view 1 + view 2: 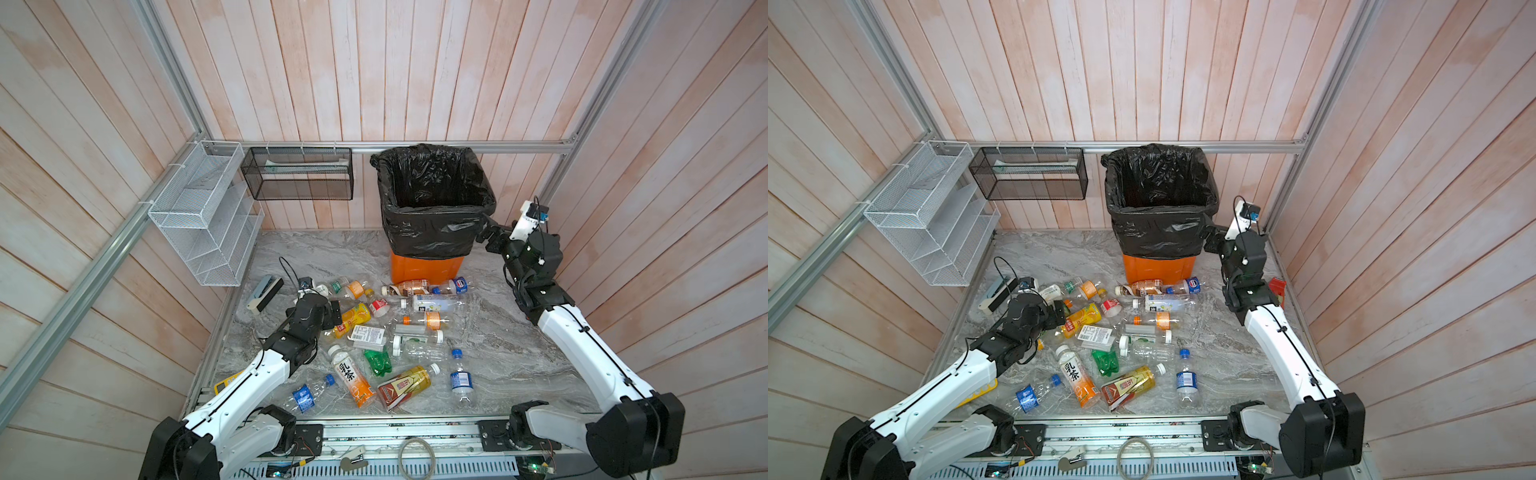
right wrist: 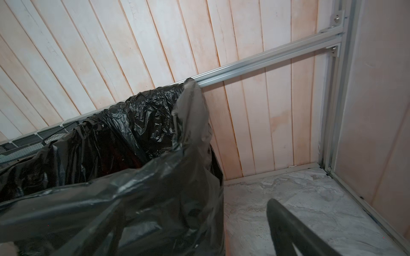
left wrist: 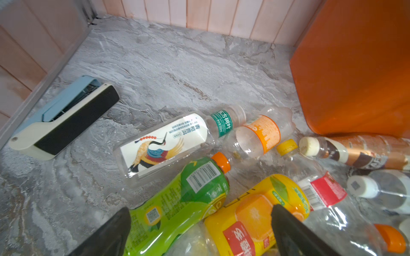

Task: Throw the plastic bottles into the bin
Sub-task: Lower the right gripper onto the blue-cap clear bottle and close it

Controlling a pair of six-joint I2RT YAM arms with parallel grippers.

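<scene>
Along the front edge of the bench (image 1: 519, 353) and out to its middle, the bottles (image 1: 368, 336) lie strewn on their sides. On the left of the heap the left gripper (image 3: 199, 212) hangs low with its jaws spread wide, gripping nothing. One finger is over the green bottle (image 3: 177, 195), the other over the yellow bottle (image 3: 255, 210). The step in hand looks like a pick from this heap. To do it well, settle on one bottle, probably the yellow one. Centre the jaws across its body and sink before closing, so the green neighbour isn't pinched too. At the back edge stands the bin (image 1: 428, 266). The right gripper (image 1: 487, 235) hangs just beside its near right corner, jaws spread and empty, close to the black bag (image 1: 432, 237).
</scene>
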